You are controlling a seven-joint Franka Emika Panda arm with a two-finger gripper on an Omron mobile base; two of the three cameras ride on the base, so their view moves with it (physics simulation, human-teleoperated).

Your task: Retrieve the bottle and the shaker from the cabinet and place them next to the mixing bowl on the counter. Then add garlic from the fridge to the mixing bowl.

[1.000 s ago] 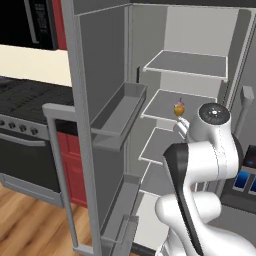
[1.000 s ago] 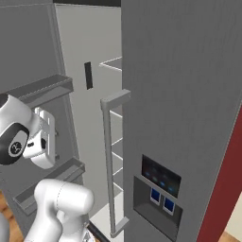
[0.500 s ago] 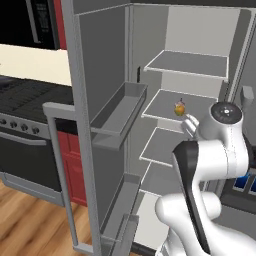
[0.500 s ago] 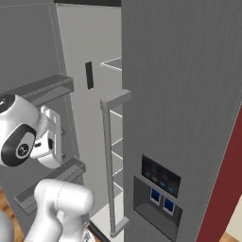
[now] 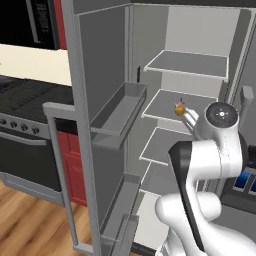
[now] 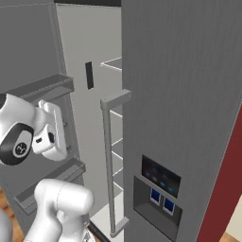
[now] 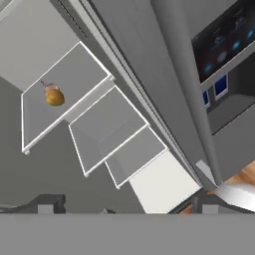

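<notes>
Wide-open, empty gripper point(image 7: 124, 206) faces garlic point(image 7: 54, 96) on fridge shelf point(image 7: 74, 82) (well apart); a careless reach could knock it away.

No readable text was found; the marks on the fridge's dispenser panel point(image 6: 160, 177) were too blurred.

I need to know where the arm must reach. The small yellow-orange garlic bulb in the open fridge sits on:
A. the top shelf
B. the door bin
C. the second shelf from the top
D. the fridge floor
C: the small yellow-orange garlic bulb rests on the second white shelf, one shelf above, others below.
</notes>
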